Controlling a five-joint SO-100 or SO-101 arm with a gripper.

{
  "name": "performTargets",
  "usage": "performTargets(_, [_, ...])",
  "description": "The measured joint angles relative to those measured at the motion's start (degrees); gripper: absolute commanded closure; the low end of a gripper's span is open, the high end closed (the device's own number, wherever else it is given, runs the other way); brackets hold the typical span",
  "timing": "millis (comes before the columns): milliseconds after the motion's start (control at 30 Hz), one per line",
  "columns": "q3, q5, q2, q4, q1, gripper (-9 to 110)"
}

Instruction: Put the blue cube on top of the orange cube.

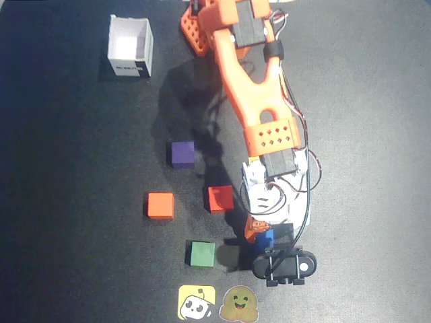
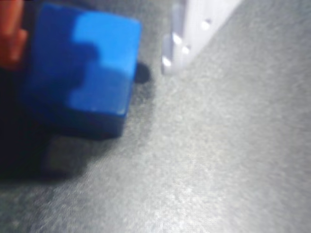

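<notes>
The blue cube [image 1: 265, 241] sits on the dark mat at the lower right, mostly hidden under my arm in the overhead view. In the wrist view the blue cube [image 2: 85, 68] fills the upper left. My gripper [image 2: 92, 53] is open around it: the orange finger [image 2: 10, 39] is against its left side, and the white finger [image 2: 189, 34] stands a small gap off its right side. In the overhead view my gripper [image 1: 264, 235] is low over the cube. The orange cube [image 1: 160, 205] lies to the left, apart from my gripper.
A red-orange cube [image 1: 219, 198] lies just left of my arm. A purple cube [image 1: 181, 153] and a green cube [image 1: 201, 253] lie nearby. A white open box [image 1: 130, 47] stands at the top left. Two stickers [image 1: 215, 303] lie at the bottom edge.
</notes>
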Motion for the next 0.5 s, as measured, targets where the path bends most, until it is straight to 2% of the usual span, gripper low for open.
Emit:
performTargets(300, [0.0,1.41,-1.93,-2.81,0.7,84])
performTargets(500, [0.0,1.85,-2.72,-3.6,0.7,96])
